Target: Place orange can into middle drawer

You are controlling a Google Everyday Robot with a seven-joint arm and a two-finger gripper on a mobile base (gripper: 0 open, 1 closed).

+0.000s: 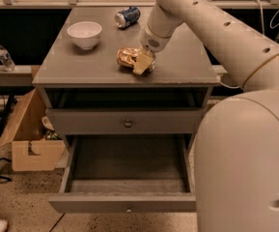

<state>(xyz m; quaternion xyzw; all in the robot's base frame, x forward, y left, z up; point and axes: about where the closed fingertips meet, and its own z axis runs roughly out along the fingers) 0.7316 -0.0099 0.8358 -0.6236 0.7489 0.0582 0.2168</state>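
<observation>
Dented orange-gold can (126, 56) lies on the tabletop (187, 64) under the pale gripper (142, 64), whether clamped I can't tell; wide grey middle drawer (124, 203) already open.

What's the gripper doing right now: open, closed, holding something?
Gripper: down at the orange can on the cabinet top; open or closed cannot be told.

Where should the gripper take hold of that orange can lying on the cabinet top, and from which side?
Take the orange can across its body, mid-length, from above: it lies on its side on the cabinet top, curved flanks exposed. The gripper is right over it.
</observation>
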